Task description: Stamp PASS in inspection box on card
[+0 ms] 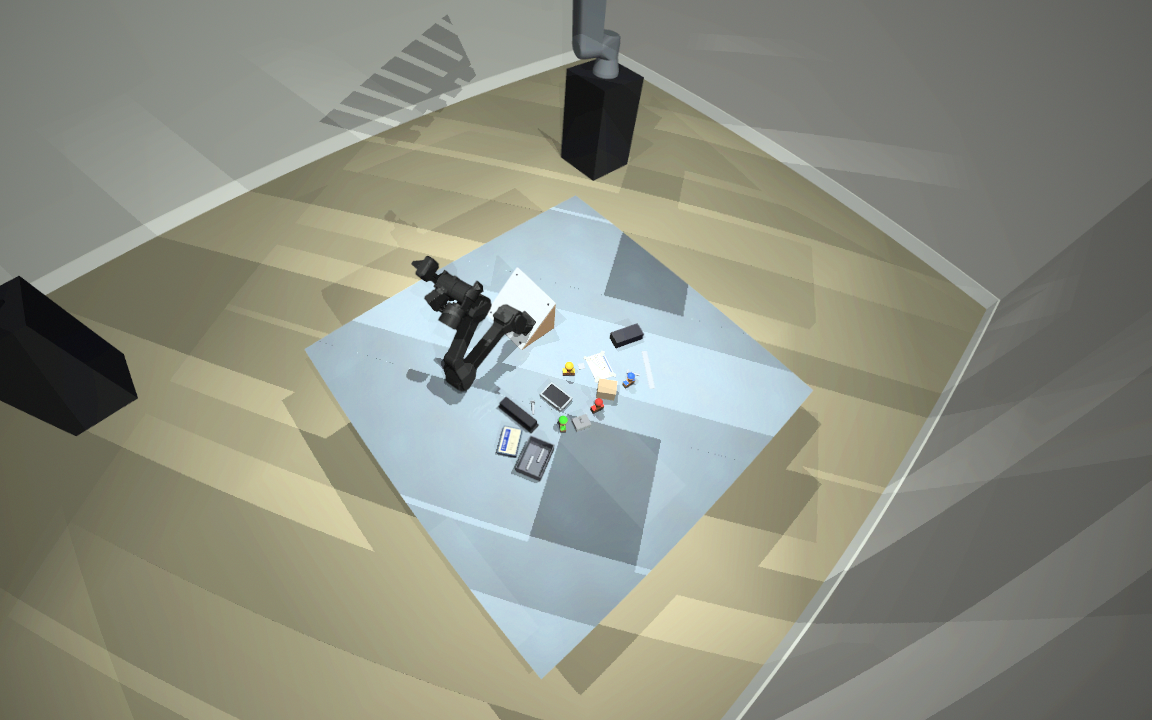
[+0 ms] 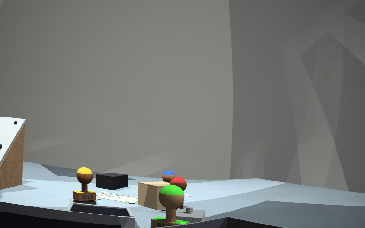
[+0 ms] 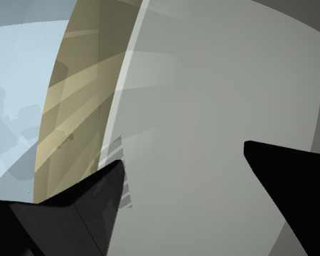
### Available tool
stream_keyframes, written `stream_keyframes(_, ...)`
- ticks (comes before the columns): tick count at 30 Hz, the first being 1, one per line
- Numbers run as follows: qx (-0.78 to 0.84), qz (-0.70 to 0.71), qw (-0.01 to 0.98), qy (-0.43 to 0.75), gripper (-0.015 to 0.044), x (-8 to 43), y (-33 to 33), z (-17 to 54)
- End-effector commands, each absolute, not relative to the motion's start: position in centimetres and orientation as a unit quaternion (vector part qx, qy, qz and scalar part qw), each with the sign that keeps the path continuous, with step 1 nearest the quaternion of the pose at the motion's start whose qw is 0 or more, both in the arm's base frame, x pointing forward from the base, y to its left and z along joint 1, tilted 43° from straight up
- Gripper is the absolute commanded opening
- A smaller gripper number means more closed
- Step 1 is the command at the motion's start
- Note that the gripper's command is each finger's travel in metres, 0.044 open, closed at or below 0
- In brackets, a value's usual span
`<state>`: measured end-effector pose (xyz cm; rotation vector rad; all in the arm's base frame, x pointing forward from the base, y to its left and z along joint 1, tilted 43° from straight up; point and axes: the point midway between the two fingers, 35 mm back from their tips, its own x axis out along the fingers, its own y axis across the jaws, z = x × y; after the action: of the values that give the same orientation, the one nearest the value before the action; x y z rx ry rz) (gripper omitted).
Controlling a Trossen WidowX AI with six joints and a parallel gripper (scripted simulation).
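My gripper (image 3: 184,157) is open, with nothing between its fingers; it points away from the bench items. Four ball-handled stamps stand on the bench: yellow-topped (image 1: 568,368) (image 2: 84,175) and lettered HOLD, green-topped (image 1: 562,421) (image 2: 171,198), red-topped (image 1: 597,405) (image 2: 178,184) and blue-topped (image 1: 630,377) (image 2: 168,176). No PASS lettering is readable. A white card (image 1: 599,366) (image 2: 115,196) with dark lines lies between the yellow and blue stamps; its box is too small to make out. A dark pad (image 1: 555,395) (image 2: 100,209) in a light frame lies nearer the green stamp.
The arm (image 1: 465,344) rises beside a slanted white plate (image 1: 516,291) (image 2: 8,127). A tan block (image 1: 607,388) (image 2: 150,195), black block (image 1: 626,335) (image 2: 111,181), grey knobbed block (image 1: 580,422) (image 2: 196,215), dark bar (image 1: 517,413), blue-and-cream item (image 1: 509,440) and dark tray (image 1: 533,457) surround the stamps.
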<state>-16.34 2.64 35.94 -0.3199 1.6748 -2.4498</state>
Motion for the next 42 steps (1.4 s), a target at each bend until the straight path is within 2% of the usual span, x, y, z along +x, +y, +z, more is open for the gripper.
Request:
stream_keyframes(1,-0.107,-0.819,0.077,0.558,0.0374,-16.3,2.7,36.0)
stream_keyframes(7,-0.104,-0.86,-0.009,0.499,0.0223,-16.3,7.0,38.2)
stream_keyframes(18,-0.087,-0.899,-0.285,0.322,0.0223,-11.2,20.6,41.8)
stream_keyframes(28,-0.059,-0.826,-0.547,0.122,0.0223,0.3,31.5,40.0)
stream_keyframes(35,-0.04,-0.715,-0.697,-0.026,0.0223,9.9,34.8,35.7)
stream_keyframes(42,-0.019,-0.584,-0.798,-0.149,0.0223,18.2,34.4,30.9)
